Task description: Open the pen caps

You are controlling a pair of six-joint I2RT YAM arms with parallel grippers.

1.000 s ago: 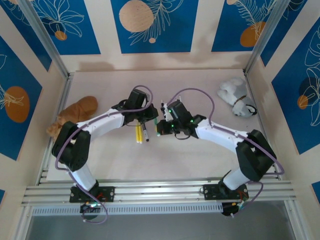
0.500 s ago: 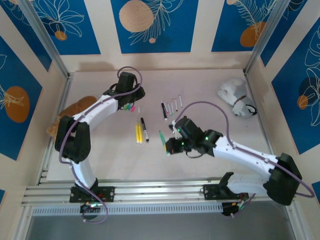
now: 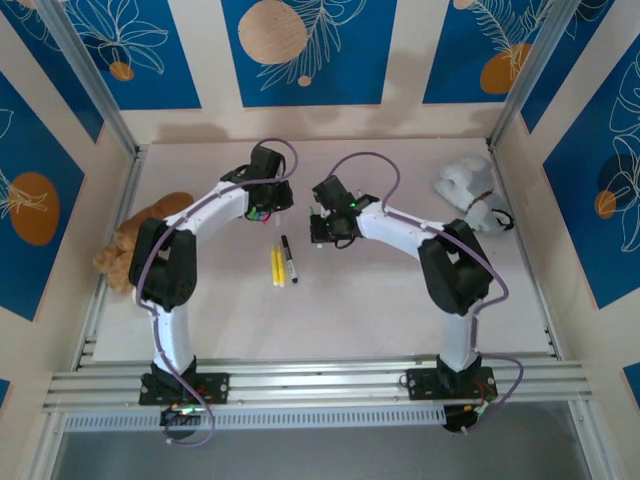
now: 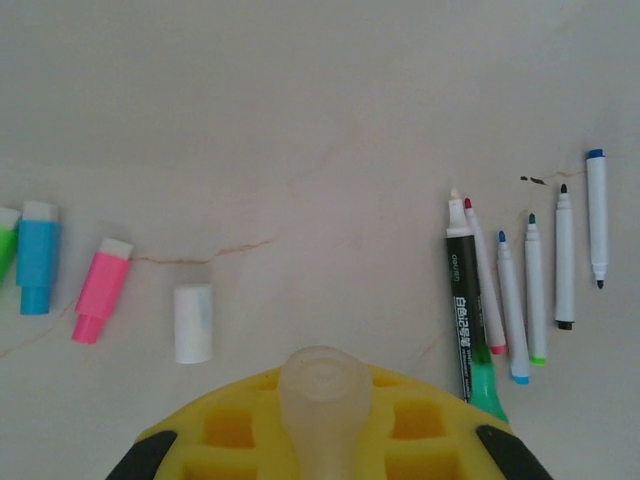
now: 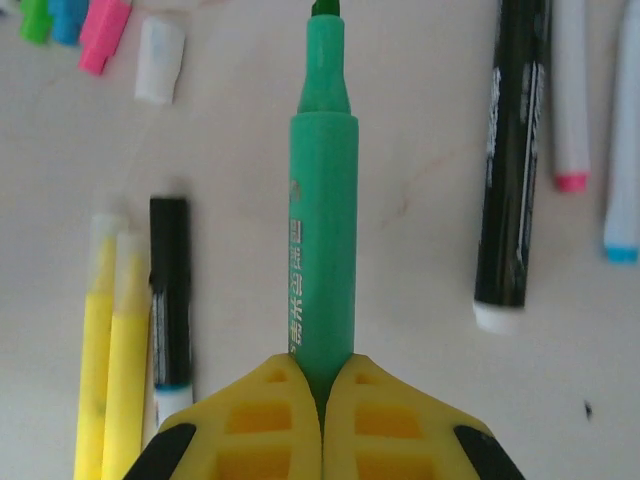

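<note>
Right tool (image 5: 320, 395) clamped on an uncapped green marker (image 5: 324, 230), centre frame; left tool (image 4: 322, 440) pinches its clear cap (image 4: 322, 385). Next, likely set both down.

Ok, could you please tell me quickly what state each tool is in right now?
Left tool: closed on a clear cap.
Right tool: closed on the uncapped green marker.

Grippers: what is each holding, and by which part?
Right gripper: green marker, uncapped, pinched at its rear end. Left gripper: a translucent cap, apparently.
</note>
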